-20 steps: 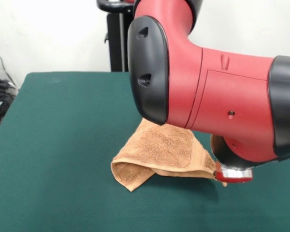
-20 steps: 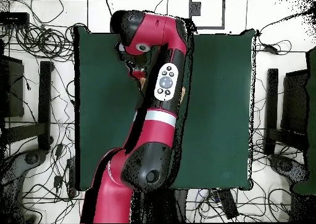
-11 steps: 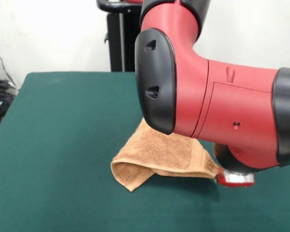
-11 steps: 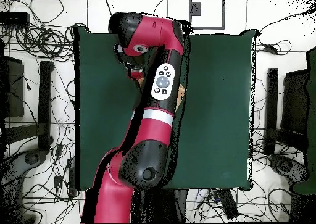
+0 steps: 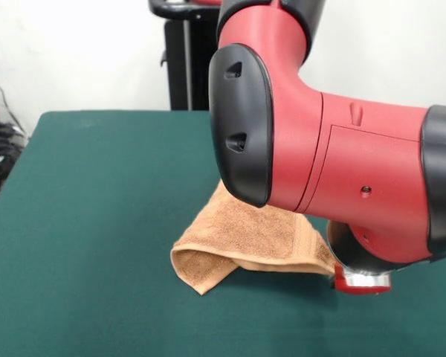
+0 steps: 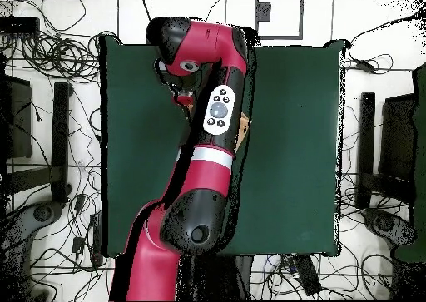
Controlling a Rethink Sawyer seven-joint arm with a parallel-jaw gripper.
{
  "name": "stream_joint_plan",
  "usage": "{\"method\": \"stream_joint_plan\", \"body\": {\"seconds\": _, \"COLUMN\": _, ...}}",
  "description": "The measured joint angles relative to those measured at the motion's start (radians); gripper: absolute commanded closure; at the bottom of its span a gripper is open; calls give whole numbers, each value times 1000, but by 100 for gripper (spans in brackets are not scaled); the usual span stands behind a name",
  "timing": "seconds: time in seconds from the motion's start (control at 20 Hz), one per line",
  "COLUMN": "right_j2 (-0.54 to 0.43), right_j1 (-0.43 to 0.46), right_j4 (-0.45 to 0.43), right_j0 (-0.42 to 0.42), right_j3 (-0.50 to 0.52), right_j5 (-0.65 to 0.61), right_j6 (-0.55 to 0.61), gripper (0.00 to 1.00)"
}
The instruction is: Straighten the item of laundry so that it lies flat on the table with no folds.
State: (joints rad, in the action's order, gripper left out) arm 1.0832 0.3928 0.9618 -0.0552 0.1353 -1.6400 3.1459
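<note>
The item of laundry (image 5: 245,238), an orange-tan terry towel, lies crumpled on the green table (image 5: 97,186), its left corner folded under into a point and a woven band near its right hem. My red arm fills the right of the front view. The gripper (image 5: 360,281) sits low at the towel's right corner, only its red and silver end showing. From overhead the arm covers nearly all of the towel, leaving a sliver (image 6: 243,132), and the gripper (image 6: 182,100) hangs over the table (image 6: 299,149).
A black post (image 5: 180,59) stands behind the table's far edge. Overhead, tangled cables (image 6: 50,49) and dark stands (image 6: 60,141) ring the table on the floor.
My arm has shifted slightly rightward in the front view over the last second and then held still. The towel keeps the same shape and place.
</note>
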Motion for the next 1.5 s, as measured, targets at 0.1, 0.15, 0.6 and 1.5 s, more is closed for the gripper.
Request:
{"method": "stream_joint_plan", "body": {"seconds": 0.1, "right_j2": 0, "right_j1": 0, "right_j4": 0, "right_j0": 0, "right_j3": 0, "right_j5": 0, "right_j6": 0, "gripper": 0}}
{"method": "stream_joint_plan", "body": {"seconds": 0.15, "right_j2": 0, "right_j1": 0, "right_j4": 0, "right_j0": 0, "right_j3": 0, "right_j5": 0, "right_j6": 0, "gripper": 0}}
{"method": "stream_joint_plan", "body": {"seconds": 0.6, "right_j2": 0, "right_j1": 0, "right_j4": -2, "right_j0": 0, "right_j3": 1, "right_j5": 0, "right_j6": 0, "gripper": 0}}
{"method": "stream_joint_plan", "body": {"seconds": 1.5, "right_j2": -68, "right_j1": -107, "right_j4": -161, "right_j0": 38, "right_j3": 155, "right_j5": 34, "right_j6": 0, "gripper": 0}}
